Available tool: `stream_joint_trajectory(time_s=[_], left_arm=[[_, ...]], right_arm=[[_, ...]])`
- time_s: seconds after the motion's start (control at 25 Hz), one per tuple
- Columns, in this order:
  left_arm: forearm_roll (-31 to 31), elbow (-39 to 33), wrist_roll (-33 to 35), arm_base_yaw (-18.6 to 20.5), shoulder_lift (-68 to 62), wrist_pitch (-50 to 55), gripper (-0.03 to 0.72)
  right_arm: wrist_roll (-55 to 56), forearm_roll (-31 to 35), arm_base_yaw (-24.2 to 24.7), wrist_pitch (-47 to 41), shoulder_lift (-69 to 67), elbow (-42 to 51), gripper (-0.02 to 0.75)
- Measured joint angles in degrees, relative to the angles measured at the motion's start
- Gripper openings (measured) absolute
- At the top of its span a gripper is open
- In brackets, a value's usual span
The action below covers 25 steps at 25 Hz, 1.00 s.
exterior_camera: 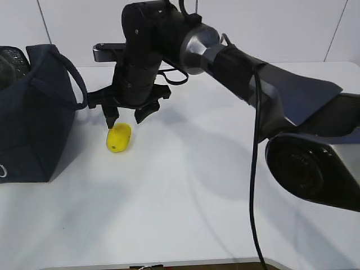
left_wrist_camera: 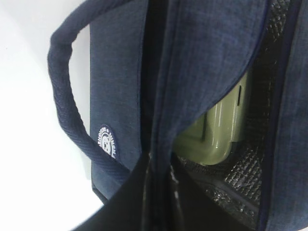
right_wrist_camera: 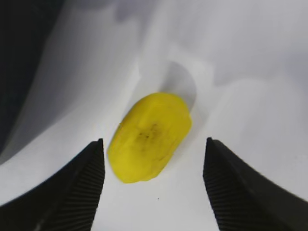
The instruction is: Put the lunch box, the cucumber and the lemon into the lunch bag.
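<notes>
While the lunch bag stands at the 9 o'clock edge of the table with the lunch box already lodged inside, its sage-green lid visible against the mesh lining, the step in hand is judged to be the pick of the lemon; the cucumber is not in view, so its place cannot be told. The right gripper hangs directly above the lemon, jaws spread wide, the fruit lying between them on the table and touched by neither finger; nothing is held. The next move calls for a straight descent, closure across the fruit's short axis, then a carry toward 9 o'clock into the bag mouth. The left gripper is pressed together, pinching the bag's fabric edge to keep the mouth open.
</notes>
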<state>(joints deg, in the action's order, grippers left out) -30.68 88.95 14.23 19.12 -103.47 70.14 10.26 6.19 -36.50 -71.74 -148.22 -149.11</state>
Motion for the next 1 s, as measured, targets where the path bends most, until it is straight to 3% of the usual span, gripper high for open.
stream_joint_trajectory(time_s=[1.0], left_arm=[[0.0, 0.0, 0.0, 0.0, 0.0, 0.0, -0.001]], right_arm=[[2.6, -0.7, -1.0, 3.4, -3.4, 0.0, 0.513]])
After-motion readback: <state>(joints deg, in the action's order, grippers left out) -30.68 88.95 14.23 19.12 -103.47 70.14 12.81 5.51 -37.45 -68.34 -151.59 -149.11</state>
